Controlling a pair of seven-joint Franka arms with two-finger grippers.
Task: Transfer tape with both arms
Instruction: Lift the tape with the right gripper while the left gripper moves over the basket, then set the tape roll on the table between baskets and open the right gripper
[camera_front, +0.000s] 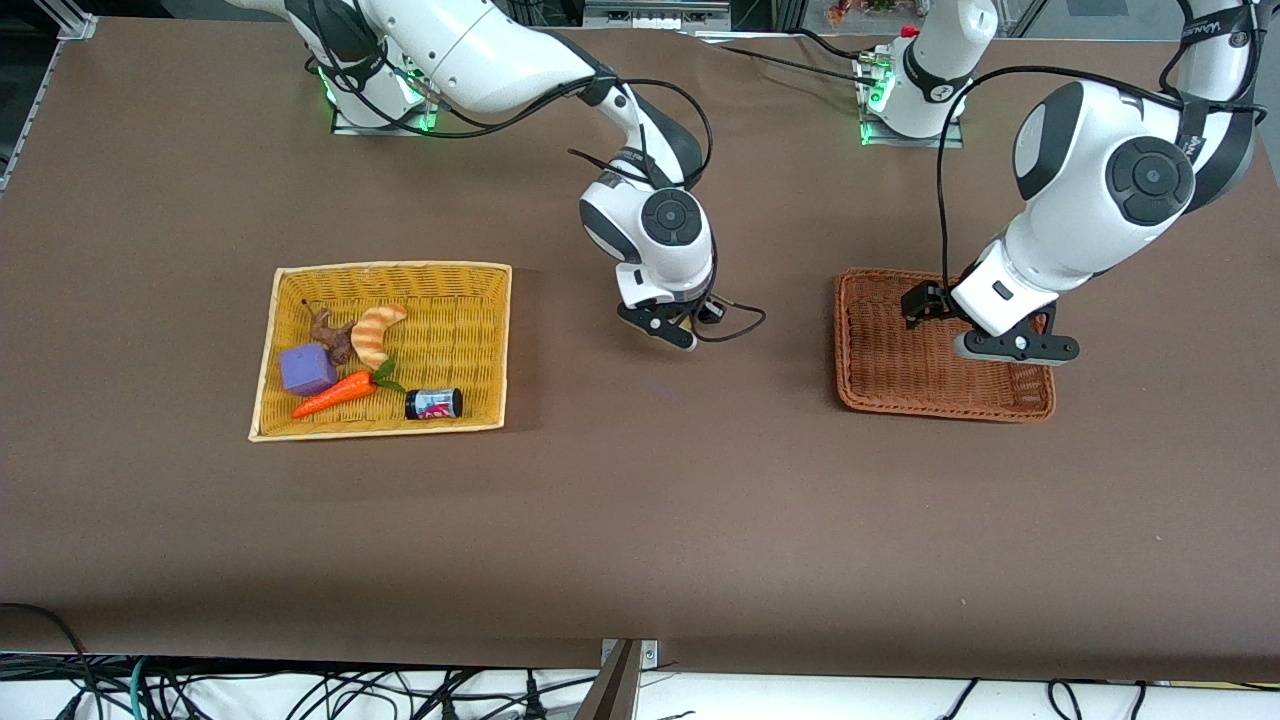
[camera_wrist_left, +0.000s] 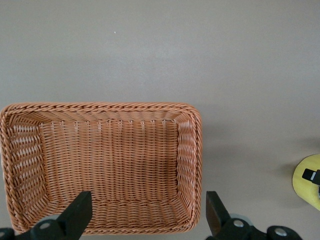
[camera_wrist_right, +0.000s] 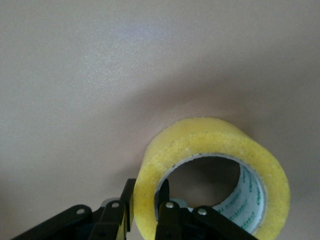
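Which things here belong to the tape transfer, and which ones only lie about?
Belong to the job:
- tape, held over the bare table
- right gripper, jaws shut on the tape's wall
- left gripper, jaws open, over the brown basket

Just lying about, all in the yellow basket:
- croissant toy
- carrot
- purple block
- small can

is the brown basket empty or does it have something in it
Empty. The brown basket shows only bare weave inside, with the open left gripper over it.
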